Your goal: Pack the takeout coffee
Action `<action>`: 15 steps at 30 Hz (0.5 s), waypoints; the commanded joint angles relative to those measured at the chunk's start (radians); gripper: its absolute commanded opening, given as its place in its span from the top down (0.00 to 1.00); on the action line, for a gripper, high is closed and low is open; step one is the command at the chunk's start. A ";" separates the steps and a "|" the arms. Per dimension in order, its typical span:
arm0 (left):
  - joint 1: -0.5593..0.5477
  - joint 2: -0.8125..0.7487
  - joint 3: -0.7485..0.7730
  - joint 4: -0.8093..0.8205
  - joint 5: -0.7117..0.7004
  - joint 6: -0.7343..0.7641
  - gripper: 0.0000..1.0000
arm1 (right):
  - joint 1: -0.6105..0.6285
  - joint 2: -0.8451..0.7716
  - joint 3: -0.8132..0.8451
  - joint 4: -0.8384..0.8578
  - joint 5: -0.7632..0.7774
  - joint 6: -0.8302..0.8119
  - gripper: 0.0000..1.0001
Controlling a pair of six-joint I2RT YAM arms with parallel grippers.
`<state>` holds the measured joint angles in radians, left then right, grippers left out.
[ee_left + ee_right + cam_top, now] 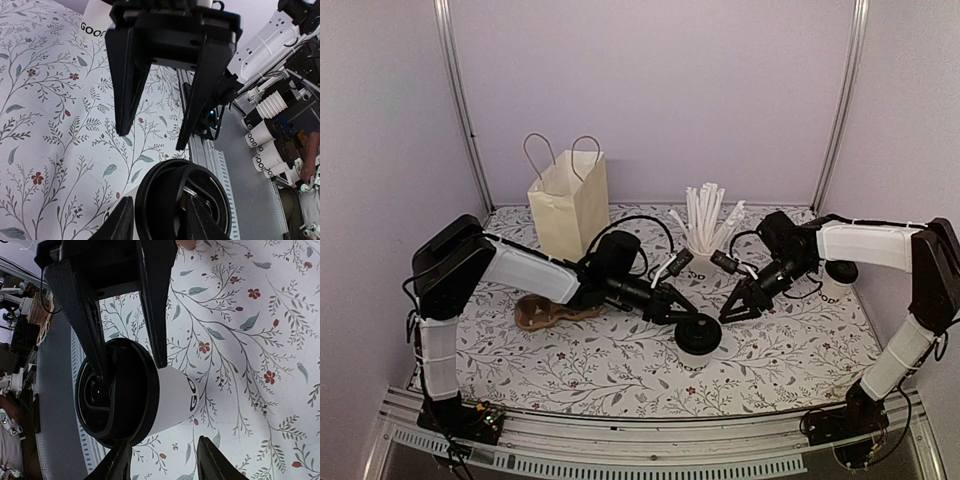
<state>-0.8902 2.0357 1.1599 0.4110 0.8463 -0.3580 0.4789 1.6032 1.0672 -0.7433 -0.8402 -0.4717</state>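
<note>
Left gripper: jaws partly apart. Its 2 fingers straddle the rim of the black lid, 1 over the lid's sunken top and 1 outside by the cup wall. Whether they pinch the rim cannot be told.

Right gripper: jaws apart, holding nothing, tips near the cup's right side and clear of it.

The takeout coffee stands upright on the floral table cover, between the 2 grippers and toward the near edge. Long axis vertical, lid up, base down.

Appearance: wide white paper cup with dark block lettering low on the side, facing the near edge, "GO" legible. The lid is round, black and seated on the cup.

Just behind stands a white cup of straws. A cream paper bag stands back left, well apart.
</note>
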 commanded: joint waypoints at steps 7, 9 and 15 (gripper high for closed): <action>-0.023 0.122 -0.009 -0.220 -0.035 0.056 0.59 | -0.003 0.136 0.003 -0.076 -0.146 -0.004 0.52; -0.025 0.127 -0.009 -0.224 -0.038 0.057 0.58 | -0.003 0.154 0.004 -0.074 -0.148 -0.004 0.52; -0.024 0.142 -0.009 -0.234 -0.046 0.051 0.61 | -0.002 0.196 0.034 -0.122 -0.235 -0.035 0.51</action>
<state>-0.8913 2.0708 1.2034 0.3878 0.8841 -0.3470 0.4637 1.7565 1.0702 -0.8478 -1.0348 -0.4767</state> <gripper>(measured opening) 0.397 0.481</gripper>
